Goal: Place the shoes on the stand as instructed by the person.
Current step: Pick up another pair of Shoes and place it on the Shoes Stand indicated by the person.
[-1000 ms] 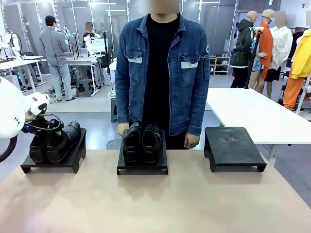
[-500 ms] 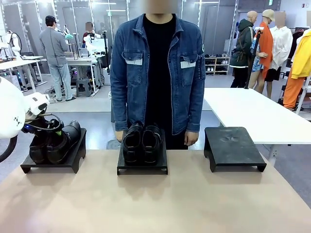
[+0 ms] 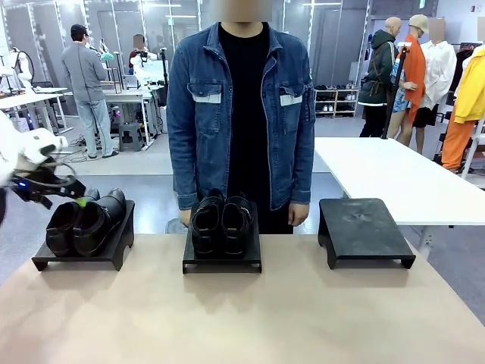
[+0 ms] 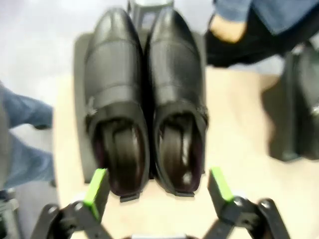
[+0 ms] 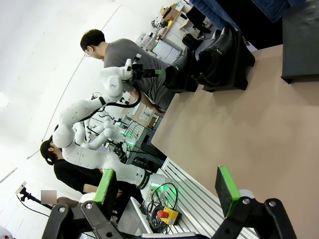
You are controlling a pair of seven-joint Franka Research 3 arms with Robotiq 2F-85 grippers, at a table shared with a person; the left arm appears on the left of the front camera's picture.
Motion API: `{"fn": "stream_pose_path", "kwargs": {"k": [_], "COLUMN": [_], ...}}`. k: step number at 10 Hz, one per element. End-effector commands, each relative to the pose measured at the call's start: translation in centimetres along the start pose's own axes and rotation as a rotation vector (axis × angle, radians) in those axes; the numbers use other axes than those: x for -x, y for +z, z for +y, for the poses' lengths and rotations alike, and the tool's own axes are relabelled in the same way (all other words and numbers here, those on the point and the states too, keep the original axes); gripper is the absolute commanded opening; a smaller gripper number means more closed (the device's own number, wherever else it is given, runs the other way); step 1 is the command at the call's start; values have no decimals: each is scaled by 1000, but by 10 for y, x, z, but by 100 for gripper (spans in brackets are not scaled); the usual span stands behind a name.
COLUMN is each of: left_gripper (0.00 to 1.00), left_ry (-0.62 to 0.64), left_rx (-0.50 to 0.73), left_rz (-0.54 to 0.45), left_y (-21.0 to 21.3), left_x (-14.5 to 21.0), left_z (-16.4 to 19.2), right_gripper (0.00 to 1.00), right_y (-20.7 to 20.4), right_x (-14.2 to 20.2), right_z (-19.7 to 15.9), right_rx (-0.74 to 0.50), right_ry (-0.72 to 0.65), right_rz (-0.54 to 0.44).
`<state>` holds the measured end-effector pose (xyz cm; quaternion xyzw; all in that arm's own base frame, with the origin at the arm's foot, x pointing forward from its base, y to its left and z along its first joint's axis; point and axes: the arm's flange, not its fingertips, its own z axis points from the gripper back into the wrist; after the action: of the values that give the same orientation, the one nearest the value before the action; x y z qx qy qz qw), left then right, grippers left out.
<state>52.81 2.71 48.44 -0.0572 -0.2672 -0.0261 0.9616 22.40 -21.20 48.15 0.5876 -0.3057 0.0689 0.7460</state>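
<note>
Two pairs of glossy black shoes stand on black stands. The left pair [image 3: 83, 222] rests on the left stand [image 3: 45, 262], toes pointing away from me. The middle pair [image 3: 221, 222] sits on the middle stand [image 3: 221, 265], right in front of the person [image 3: 241, 114] in the denim jacket. My left gripper [image 3: 67, 196] hovers just above and to the left of the left pair. In the left wrist view that pair [image 4: 144, 99] lies beyond my open left gripper [image 4: 158, 189], nothing between the green pads [image 4: 97, 189]. My right gripper [image 5: 167, 191] stands open high over the table's near side.
A third black stand [image 3: 365, 227] at the right carries nothing. The tan tabletop [image 3: 242, 318] in front of the stands is bare. The person's hands hang by their sides behind the middle stand. A white table [image 3: 394, 178] stands behind on the right.
My left arm has drawn slightly up and to the left, and now hides less of the left pair on its stand. The person has straightened slightly.
</note>
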Motion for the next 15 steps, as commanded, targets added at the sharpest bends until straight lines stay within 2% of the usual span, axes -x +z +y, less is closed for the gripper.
{"fn": "stream_pose_path", "kwargs": {"k": [1, 3, 5, 7, 8, 10, 12, 13, 14, 15], "left_gripper": [99, 99, 99, 99, 99, 99, 99, 99, 99, 99], "left_ry": [-44, -48, -28, 15, 72, 99, 126, 152, 133, 133], "left_rx": [121, 343, 632, 887, 970, 1127, 1209, 1195, 1179, 1179], "left_rz": [79, 98, 100, 78, 63, 66, 47, 11, 53, 53], "left_y": [56, 91, 111, 111, 109, 95, 86, 85, 89, 89], "left_x": [24, 61, 114, 159, 183, 209, 215, 212, 230, 230], "left_z": [40, 70, 106, 136, 151, 166, 172, 174, 163, 163], "right_gripper": [100, 100, 100, 100, 100, 100, 100, 100, 100, 100], "right_y": [2, 2, 2, 2, 2, 2, 2, 2, 2, 2], "right_x": [0, 0, 0, 0, 0, 0, 0, 0, 0, 0], "right_z": [1, 1, 1, 1, 1, 1, 1, 1, 1, 1], "right_rx": [-5, -5, -5, -5, -5, -5, -5, -5, -5, -5], "right_ry": [22, 22, 22, 22, 22, 22, 22, 22, 22, 22], "right_rz": [-2, -2, -2, -2, -2, -2, -2, -2, -2, -2]}}
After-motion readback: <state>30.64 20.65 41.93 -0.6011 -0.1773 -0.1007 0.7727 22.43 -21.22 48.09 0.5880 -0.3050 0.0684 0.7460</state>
